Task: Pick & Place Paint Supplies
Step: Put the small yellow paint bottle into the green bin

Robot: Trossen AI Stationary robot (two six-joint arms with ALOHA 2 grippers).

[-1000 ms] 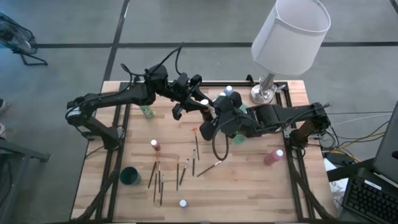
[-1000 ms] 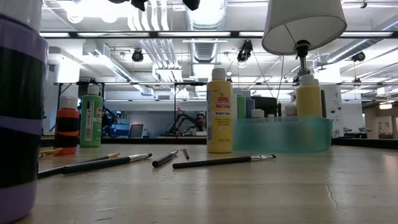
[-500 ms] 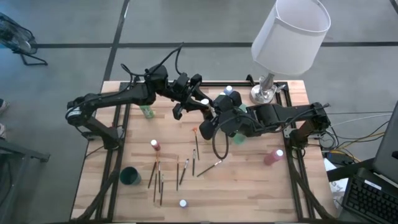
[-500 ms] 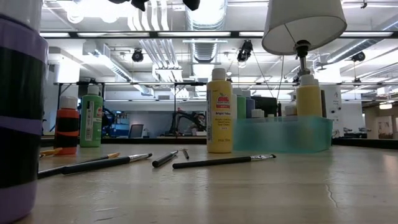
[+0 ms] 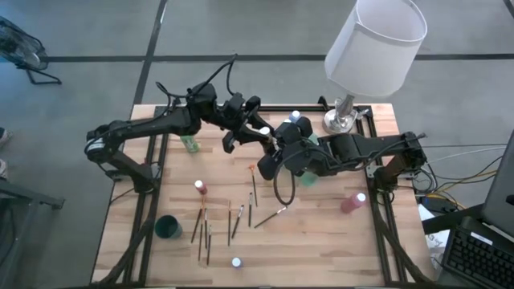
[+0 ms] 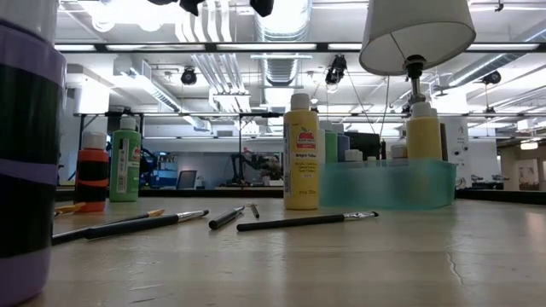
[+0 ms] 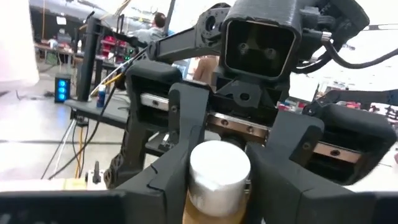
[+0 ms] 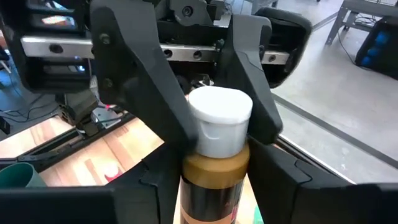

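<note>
Above the middle of the wooden table [image 5: 321,241], the left tool [image 5: 259,135] and right tool [image 5: 277,146] meet around 1 brown paint bottle with a white cap [image 8: 217,134]; both look clamped on it, though which bears it is unclear. If either lets go unevenly, the bottle could tip or drop. Room is tight beside the translucent green tray [image 6: 384,183] and the white-shaded lamp [image 5: 373,48], freer toward the scattered wooden-handled brushes [image 5: 241,221].
</note>
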